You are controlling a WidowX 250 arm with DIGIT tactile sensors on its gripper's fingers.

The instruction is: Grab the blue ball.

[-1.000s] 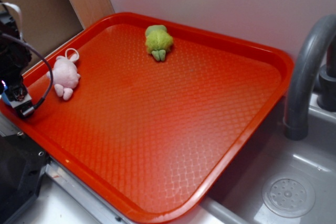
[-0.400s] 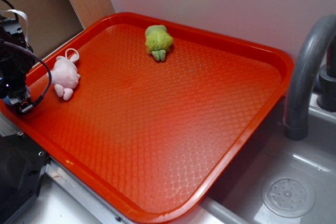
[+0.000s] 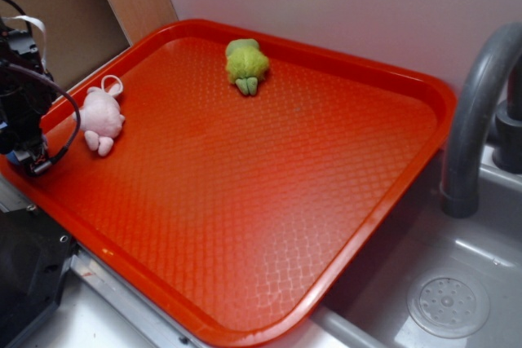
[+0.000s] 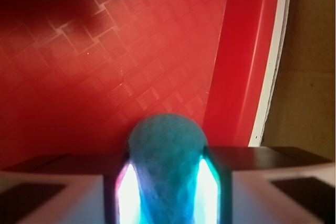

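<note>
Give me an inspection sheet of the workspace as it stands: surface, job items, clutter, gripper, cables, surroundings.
Surface: red tray with a diamond-textured floor, mostly bare.
Job's things: blue ball sits between the gripper fingers in the wrist view, near the tray's edge; mostly hidden in the exterior view.
Clutter: pink plush toy near the left rim; green plush toy near the back rim.
Gripper: gripper at the tray's left edge, shut on the ball.
Cables: black cable loops beside the arm, close to the pink toy.
Surroundings: grey faucet and sink drain to the right; wall behind.
</note>
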